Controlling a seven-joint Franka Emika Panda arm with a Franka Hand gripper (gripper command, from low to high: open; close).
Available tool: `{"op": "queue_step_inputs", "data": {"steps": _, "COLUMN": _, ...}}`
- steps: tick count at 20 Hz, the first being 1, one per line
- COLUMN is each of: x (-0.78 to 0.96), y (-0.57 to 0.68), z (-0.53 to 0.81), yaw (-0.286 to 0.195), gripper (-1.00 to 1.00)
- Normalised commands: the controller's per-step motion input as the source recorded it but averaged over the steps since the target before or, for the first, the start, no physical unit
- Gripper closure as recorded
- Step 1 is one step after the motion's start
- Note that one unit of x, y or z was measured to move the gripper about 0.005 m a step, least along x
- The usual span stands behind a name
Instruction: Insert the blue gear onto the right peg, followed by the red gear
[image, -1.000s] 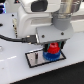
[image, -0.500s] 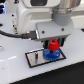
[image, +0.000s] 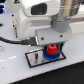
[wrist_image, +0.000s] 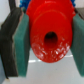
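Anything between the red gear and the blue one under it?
Nothing visible. The pincer holds the red gear right above the blue gear on the base plate. In the wrist view the red gear hides the peg, so alignment can't be judged.

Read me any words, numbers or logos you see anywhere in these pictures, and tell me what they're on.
None: no text, number or logo is readable in either view. The red gear, the tool pads, the blue gear and the grey base plate all look plain at this blurry resolution.
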Motion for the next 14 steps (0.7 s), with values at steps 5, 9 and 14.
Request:
{"op": "queue_step_inputs", "data": {"steps": 5, "x": 0.18, "y": 0.01, "z": -0.12, "yaw": 0.0, "gripper": 1.0}}
{"op": "queue_step_inputs", "data": {"steps": 9, "x": 0.06, "y": 0.08, "z": 0.08, "yaw": 0.0, "gripper": -1.0}}
{"op": "queue_step_inputs", "data": {"steps": 14, "x": 0.0, "y": 0.13, "z": 0.34, "yaw": 0.0, "gripper": -1.0}}
